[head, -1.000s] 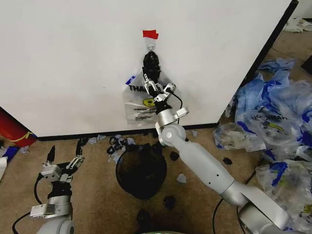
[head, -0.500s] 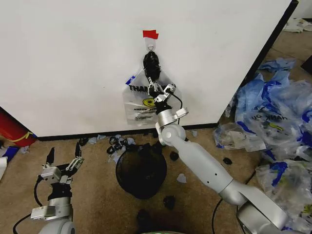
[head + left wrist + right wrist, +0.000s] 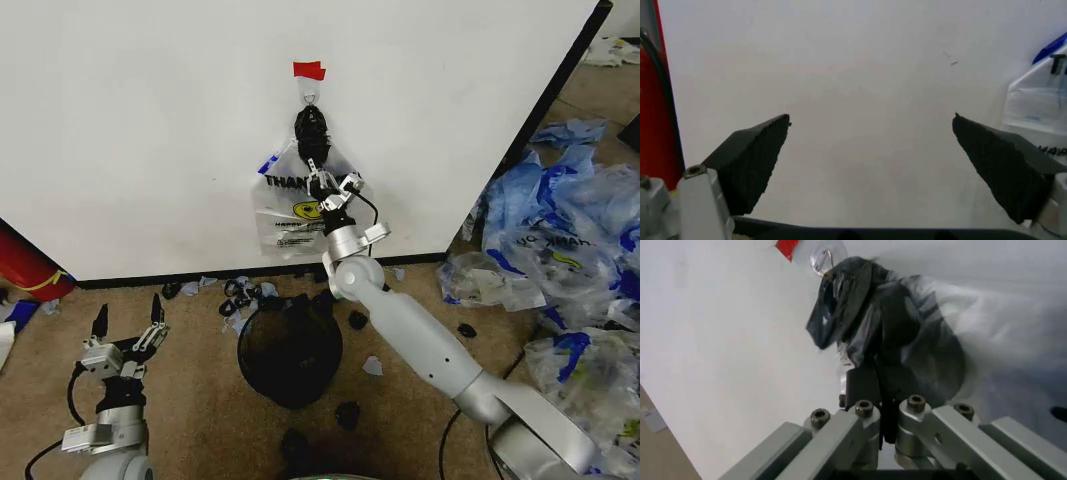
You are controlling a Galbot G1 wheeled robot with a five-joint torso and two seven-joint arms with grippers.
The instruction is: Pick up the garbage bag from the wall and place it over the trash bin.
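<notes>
Clearly "THANK" on garbage bag (image 3: 290,205)

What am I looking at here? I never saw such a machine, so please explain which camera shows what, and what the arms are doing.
This is a wheeled robot with two arms. The head view looks down from its head. A white wall has a hook under red tape, and a garbage bag hangs there below a black knot. The right gripper is shut on the garbage bag just under the knot; the right wrist view shows its fingers pinching the plastic. The left gripper waits low and open; its wrist view faces the wall between two black pads. On the floor stand a black trash bin, small scraps, and a heap of bags.
</notes>
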